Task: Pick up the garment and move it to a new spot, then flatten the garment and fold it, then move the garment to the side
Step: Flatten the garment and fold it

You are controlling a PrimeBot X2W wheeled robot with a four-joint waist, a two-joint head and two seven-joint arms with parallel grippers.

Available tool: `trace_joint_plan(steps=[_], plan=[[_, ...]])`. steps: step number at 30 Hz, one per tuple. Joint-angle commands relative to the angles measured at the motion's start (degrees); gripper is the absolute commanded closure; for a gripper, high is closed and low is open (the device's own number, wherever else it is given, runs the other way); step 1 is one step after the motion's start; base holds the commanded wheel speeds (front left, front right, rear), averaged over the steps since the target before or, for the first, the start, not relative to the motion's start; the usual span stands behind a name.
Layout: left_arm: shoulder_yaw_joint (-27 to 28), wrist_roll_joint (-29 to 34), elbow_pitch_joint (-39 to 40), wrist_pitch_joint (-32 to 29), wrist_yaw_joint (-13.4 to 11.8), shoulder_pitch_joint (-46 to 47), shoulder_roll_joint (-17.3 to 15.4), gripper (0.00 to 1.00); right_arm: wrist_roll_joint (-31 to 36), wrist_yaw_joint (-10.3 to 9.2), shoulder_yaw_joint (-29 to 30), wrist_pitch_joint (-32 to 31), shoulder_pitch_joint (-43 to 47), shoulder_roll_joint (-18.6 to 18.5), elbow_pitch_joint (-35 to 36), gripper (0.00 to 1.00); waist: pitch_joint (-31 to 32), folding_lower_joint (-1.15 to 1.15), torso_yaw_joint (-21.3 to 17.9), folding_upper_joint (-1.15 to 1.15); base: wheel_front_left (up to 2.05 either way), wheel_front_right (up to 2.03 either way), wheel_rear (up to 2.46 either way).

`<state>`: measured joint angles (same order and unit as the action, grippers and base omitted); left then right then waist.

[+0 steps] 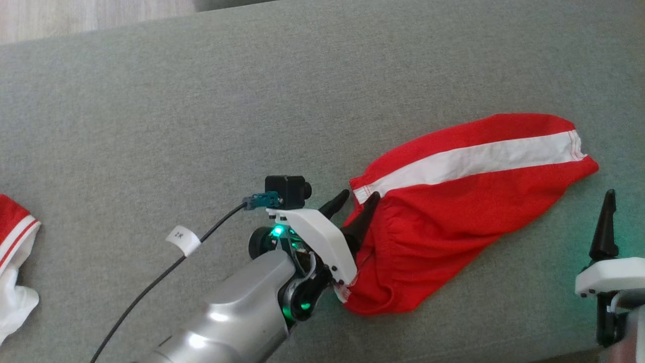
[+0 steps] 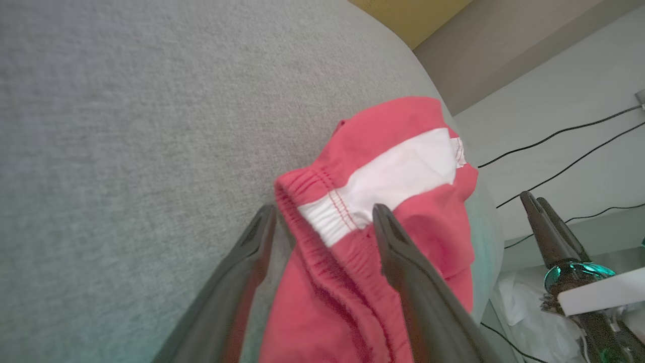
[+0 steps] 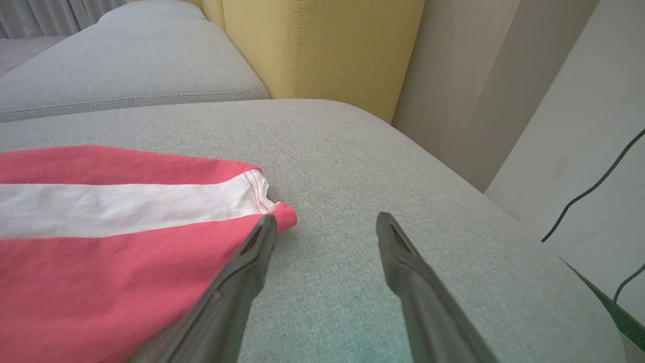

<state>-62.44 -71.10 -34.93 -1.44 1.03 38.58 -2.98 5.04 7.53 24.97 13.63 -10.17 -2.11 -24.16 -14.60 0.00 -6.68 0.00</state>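
1. Second garment (image 1: pixel 15 252). A red-and-white piece lies at the far left edge of the grey cushion (image 1: pixel 151 126), well apart from the work. It is judged not to be part of this step.

2. Cable (image 1: pixel 151 287). A dark cable with a white label (image 1: pixel 182 240) runs along the left arm and lies clear of the cloth.

3. Left gripper (image 1: pixel 359 199). The fingers are spread and grip nothing. In the left wrist view they straddle the gathered waistband (image 2: pixel 322 222), so the cloth sits between them but is not pinched.

4. Garment (image 1: pixel 453 212). Red shorts with a white stripe (image 1: pixel 478 159) lie on the cushion right of centre. The waistband end is bunched under the left gripper, and the leg end reaches toward the right.

5. Right gripper (image 3: pixel 326 222). The fingers are spread and grip nothing. The hem corner (image 3: pixel 282 214) lies just beside this gripper's left fingertip, and bare cushion shows between the two fingers.

Step in hand (judged): taking hold of the garment at its ends. The pictures do not settle whether this serves the pick-up or the flattening. No fold is made yet.

Next move (judged):
- Close the left fingers on the waistband, low enough to catch both layers.
- Shift the right gripper toward the hem corner before closing, or it will pinch only cushion.

Containers: the cushion is the sole bearing surface, and both garments lie loose on it.
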Motion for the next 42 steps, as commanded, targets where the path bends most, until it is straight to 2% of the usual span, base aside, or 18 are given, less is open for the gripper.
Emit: trace_joint_plan(steps=[1,9,10,12,14,16,27,32,35,36,37,42], plan=[[0.86,-0.93,1.32,0.17,0.25,2.02,0.1,0.0,-0.07,-0.04,-0.92,0.7,-1.64,-0.76,1.4,0.0,0.08,0.0,0.18,0.0,0.0,0.0,0.0],[-0.95,-5.18,2.58,0.96,2.08,2.96,0.1,0.0,0.36,-0.04,-0.92,1.03,-1.81,-0.76,1.13,0.0,0.07,0.0,0.82,0.0,0.0,0.0,0.0],[-1.23,-5.68,2.62,0.97,2.18,3.08,0.1,0.06,0.41,-0.04,-0.89,1.05,-1.84,-0.76,1.11,0.0,0.03,0.0,0.89,0.0,0.0,0.0,0.0],[-1.79,-6.46,2.65,1.11,2.41,3.39,0.1,0.4,0.49,-0.04,-0.82,1.1,-1.92,-0.76,1.14,0.0,-0.03,0.0,1.0,0.0,0.0,0.0,0.0],[-2.26,-6.79,2.75,2.07,2.82,3.79,0.1,0.67,0.59,-0.04,-0.82,1.14,-1.94,-0.76,1.24,0.0,-0.08,0.0,1.12,0.0,0.0,0.0,0.0],[-2.73,-7.23,2.72,2.92,3.12,4.08,0.1,1.0,0.61,-0.04,-0.89,1.16,-1.9,-0.76,1.3,0.0,-0.09,0.0,1.23,0.0,0.0,0.0,0.0],[-4.95,-7.27,2.68,6.34,5.22,4.68,-0.55,1.0,-2.08,-0.04,-2.22,1.07,-0.93,-0.76,0.65,0.0,1.66,0.0,3.42,0.0,0.0,0.0,0.0],[-4.91,-6.33,6.51,6.24,5.53,4.44,-6.7,1.0,-4.91,-0.04,-3.33,-1.45,-0.75,-0.76,1.11,0.0,3.08,0.0,5.22,0.0,0.0,0.0,0.0],[-4.87,-5.71,10.07,5.23,4.46,4.56,-11.12,1.0,-6.16,-0.04,-4.86,-5.1,-0.86,-0.85,2.06,0.0,3.69,0.0,6.16,0.0,0.0,0.0,0.0],[-4.71,-5.57,12.81,4.52,3.27,4.58,-13.52,1.0,-7.62,-0.04,-6.71,-8.3,-1.35,-2.13,2.76,0.0,3.73,0.0,6.56,0.0,0.0,0.0,0.0],[-4.72,-5.57,14.29,4.06,2.73,4.49,-14.57,1.0,-8.41,-0.04,-8.16,-10.12,-1.71,-3.25,3.12,0.0,3.68,0.0,6.72,0.0,0.0,0.0,0.0],[-4.95,-5.05,20.95,2.97,-0.17,3.78,-18.15,1.0,-14.67,-0.04,-17.76,-20.04,-4.59,-11.26,4.18,0.0,2.73,0.0,7.34,0.0,0.0,0.0,0.0]])
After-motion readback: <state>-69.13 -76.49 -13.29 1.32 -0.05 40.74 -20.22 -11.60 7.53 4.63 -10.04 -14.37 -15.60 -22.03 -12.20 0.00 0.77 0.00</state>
